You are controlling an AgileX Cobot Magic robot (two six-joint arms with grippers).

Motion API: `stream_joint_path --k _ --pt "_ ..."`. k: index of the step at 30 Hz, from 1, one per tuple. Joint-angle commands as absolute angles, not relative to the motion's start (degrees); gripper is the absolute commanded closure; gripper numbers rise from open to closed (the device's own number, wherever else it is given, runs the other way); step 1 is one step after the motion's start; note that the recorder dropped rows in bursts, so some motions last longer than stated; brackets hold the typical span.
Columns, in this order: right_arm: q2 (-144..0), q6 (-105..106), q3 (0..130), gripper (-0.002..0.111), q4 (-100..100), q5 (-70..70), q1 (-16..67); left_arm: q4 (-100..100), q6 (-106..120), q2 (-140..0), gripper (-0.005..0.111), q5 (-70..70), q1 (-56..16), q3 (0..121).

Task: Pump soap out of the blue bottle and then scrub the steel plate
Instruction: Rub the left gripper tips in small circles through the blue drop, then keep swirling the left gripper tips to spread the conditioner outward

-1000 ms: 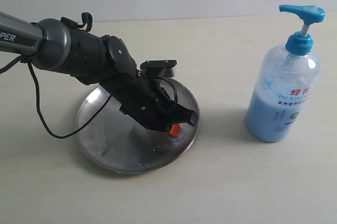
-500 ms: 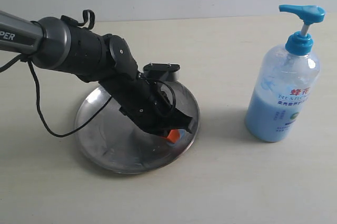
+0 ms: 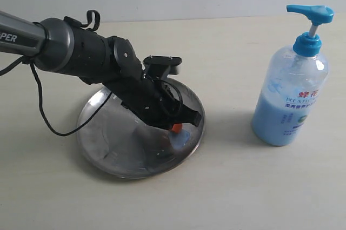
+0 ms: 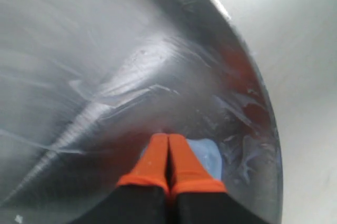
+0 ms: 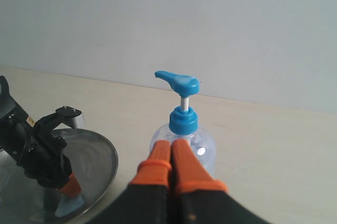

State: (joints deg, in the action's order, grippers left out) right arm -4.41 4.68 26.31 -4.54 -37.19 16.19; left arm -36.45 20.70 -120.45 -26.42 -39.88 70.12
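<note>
- left gripper (image 4: 168, 148) pinched shut, tips down in the soap (image 4: 209, 156), blob partly hidden under them
- steel plate (image 4: 105, 50) underneath, smeary, blurry up close
- right gripper (image 5: 171, 153) closed too, holding nothing; blue bottle (image 5: 182, 121) just past its tips, body mostly covered

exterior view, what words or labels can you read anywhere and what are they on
"PER": white letters on the grey arm, cut off by the picture's edge.
"蜂花": orange characters, as best they read, on the white label of the blue bottle.
Smaller lines under those characters: too blurred to read.
Steel plate: no text.
</note>
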Motion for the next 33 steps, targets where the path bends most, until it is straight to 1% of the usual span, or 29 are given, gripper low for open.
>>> stream_joint_path --k 1,4,9,13,19,24,33 --pt "-4.0 4.9 26.0 0.108 -4.5 -36.7 16.0 -39.0 20.4 -121.4 0.107 -25.7 -39.9 70.2" --pt "-4.0 4.9 26.0 0.108 -4.5 -36.7 16.0 -40.0 20.5 -121.4 0.107 -28.0 -39.9 70.2" --pt "-4.0 4.9 26.0 0.108 -4.5 -36.7 16.0 -40.6 21.9 -121.4 0.107 -36.2 -39.9 70.2" --pt "-4.0 4.9 26.0 0.108 -4.5 -37.0 16.0 -37.9 22.2 -121.4 0.107 -38.5 -39.9 70.2" --pt "-4.0 4.9 26.0 0.108 -4.5 -37.2 16.0 -31.6 21.6 -121.4 0.107 -37.9 -39.9 70.2" --pt "-4.0 4.9 26.0 0.108 -4.5 -37.2 16.0 -26.1 16.5 -121.4 0.107 -33.5 -39.9 70.2" --pt "-4.0 4.9 26.0 0.108 -4.5 -36.7 16.0 -28.0 13.2 -121.4 0.107 -26.2 -39.9 70.2"
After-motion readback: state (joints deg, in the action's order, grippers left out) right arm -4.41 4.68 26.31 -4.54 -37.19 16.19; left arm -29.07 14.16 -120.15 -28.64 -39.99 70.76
